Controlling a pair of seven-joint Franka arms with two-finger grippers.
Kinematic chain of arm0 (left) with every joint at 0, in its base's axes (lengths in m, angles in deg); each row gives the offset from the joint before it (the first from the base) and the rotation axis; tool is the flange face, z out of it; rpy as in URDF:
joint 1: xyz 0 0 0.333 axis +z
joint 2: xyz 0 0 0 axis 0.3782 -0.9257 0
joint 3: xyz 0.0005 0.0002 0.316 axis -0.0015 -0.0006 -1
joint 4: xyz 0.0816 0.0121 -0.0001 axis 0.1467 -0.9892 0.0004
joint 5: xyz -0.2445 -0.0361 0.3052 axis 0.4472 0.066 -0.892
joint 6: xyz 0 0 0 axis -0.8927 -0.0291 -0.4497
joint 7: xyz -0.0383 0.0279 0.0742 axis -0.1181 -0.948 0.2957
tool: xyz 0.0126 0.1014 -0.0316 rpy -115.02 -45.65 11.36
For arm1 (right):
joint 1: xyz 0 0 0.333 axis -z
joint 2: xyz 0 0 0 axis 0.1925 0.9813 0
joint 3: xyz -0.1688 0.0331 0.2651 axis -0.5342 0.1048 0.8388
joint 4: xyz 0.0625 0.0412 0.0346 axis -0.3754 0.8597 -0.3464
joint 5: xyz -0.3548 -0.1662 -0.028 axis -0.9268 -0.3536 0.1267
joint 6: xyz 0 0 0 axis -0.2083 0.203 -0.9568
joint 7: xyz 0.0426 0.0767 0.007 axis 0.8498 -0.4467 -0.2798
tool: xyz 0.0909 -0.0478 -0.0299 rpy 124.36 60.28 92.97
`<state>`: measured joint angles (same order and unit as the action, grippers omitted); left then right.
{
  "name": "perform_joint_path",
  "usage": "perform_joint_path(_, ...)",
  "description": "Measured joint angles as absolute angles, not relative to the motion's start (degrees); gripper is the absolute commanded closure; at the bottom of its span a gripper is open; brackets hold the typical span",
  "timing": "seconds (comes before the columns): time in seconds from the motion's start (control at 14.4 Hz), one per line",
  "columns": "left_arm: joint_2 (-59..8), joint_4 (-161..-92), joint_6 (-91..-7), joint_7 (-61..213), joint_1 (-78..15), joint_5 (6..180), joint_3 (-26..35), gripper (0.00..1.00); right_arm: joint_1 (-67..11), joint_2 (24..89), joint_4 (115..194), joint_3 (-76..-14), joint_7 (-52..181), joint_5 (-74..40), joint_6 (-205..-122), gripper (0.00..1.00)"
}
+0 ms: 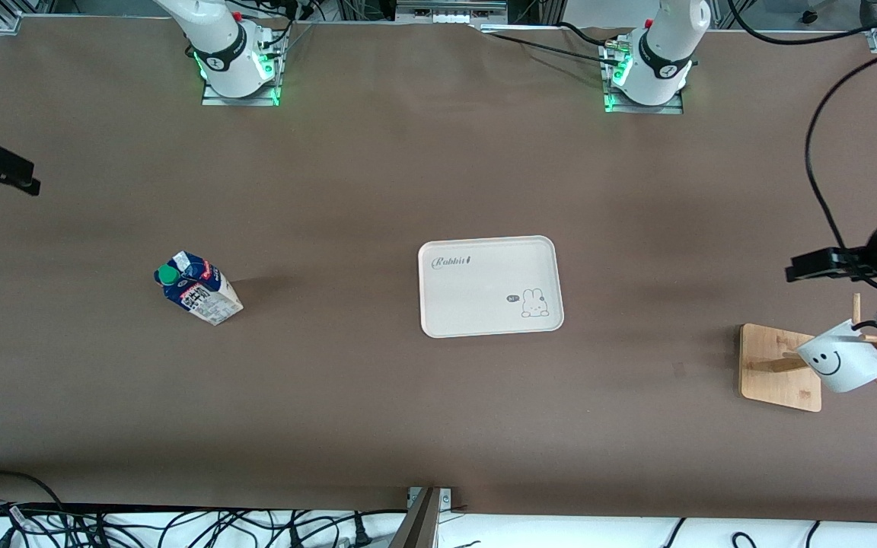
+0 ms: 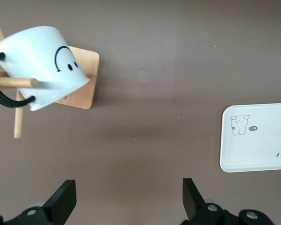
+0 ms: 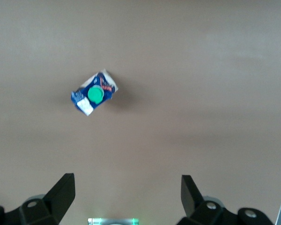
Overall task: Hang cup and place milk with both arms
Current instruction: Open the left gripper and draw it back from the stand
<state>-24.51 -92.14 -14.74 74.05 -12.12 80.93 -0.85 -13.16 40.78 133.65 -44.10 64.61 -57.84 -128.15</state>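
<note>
Here, cup (image 1: 842,364) tilted on wooden rack (image 1: 779,367), milk (image 1: 199,288) upright

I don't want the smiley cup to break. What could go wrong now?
1. The cup hangs tilted on a peg of the wooden rack by its thin handle. The open left gripper is close by, so a bump might knock it off.
2. The milk carton stands alone, away from the tray. It is narrow, so the open right gripper could tip it when grabbing.
</note>
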Motion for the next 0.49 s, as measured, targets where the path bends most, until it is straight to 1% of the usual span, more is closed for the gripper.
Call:
perform_joint_path(0.21, -21.9, -97.0, -15.9, 75.4, -13.0, 80.9, -0.4, 0.00, -13.5, 40.6, 134.1, -44.1, 64.6, -57.8, -129.1, 0.00)
perform_joint_path(0.49, -15.8, -107.3, -20.0, 76.8, -13.0, 80.9, -0.2, 0.00, -13.4, 41.0, 135.2, -44.7, 64.7, -56.9, -131.7, 0.00)
